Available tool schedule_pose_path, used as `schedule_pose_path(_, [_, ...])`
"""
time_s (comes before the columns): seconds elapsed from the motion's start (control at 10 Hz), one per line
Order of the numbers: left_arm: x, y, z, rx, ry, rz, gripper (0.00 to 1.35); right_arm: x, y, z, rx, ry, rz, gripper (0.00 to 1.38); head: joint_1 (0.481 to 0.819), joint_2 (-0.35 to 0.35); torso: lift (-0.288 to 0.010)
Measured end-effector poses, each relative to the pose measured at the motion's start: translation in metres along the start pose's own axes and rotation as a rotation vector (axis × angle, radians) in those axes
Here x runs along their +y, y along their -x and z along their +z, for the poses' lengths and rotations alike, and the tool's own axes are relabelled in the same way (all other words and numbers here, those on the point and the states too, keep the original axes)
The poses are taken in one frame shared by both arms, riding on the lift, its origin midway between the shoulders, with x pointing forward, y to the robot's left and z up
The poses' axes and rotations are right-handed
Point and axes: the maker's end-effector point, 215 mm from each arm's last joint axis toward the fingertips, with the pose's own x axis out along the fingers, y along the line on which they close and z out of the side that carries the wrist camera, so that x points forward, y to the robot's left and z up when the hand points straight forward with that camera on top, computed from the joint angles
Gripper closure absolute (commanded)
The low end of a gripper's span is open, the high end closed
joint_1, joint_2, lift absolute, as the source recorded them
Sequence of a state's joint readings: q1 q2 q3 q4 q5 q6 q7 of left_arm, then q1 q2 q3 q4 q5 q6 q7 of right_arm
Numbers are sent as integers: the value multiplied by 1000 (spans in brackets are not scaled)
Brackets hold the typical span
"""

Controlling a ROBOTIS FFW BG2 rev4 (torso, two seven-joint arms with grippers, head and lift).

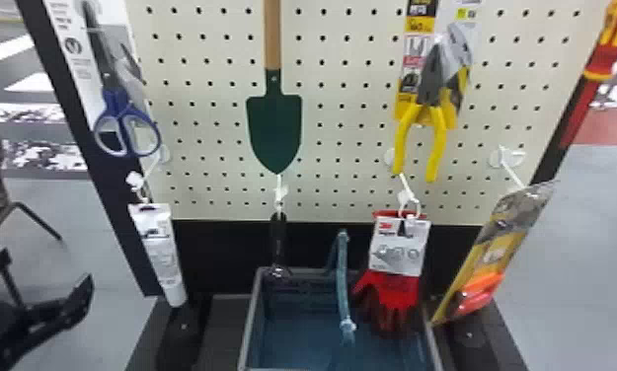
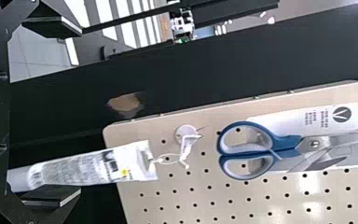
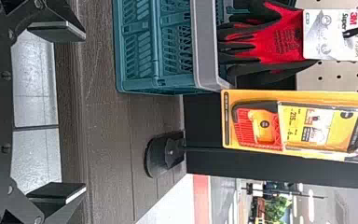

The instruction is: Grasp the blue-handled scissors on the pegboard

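The blue-handled scissors (image 1: 124, 118) hang on a white card at the upper left edge of the cream pegboard (image 1: 351, 163), handles down. In the left wrist view the scissors (image 2: 261, 149) lie well ahead of my left gripper (image 2: 51, 112), whose black fingers (image 2: 51, 25) stand wide apart, open and holding nothing. From the head, the left gripper (image 1: 77, 296) sits low at the left, far below the scissors and off to the side of the board. My right gripper (image 3: 58, 109) is open in front of the dark base beside the basket.
A white tube (image 1: 161, 251) hangs under the scissors. A green trowel (image 1: 274, 123), yellow pliers (image 1: 428, 113), red gloves (image 1: 388, 291) and an orange packaged tool (image 1: 489, 266) also hang on the board. A teal basket (image 1: 252, 315) stands below it.
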State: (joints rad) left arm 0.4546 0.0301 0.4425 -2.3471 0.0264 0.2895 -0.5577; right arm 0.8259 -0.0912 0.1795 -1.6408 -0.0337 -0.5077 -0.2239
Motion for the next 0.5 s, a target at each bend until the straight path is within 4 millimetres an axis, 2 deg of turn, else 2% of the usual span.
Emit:
schedule_pose_path(0.3, [20, -19, 25, 0, -66, -30, 121, 1, -1, 2, -3, -2, 0, 157, 549, 0, -100])
schedule_pose_path(0.5, [40, -27, 48, -13, -107, -35, 116, 2, -1, 1, -3, -3, 5, 157, 549, 0, -100])
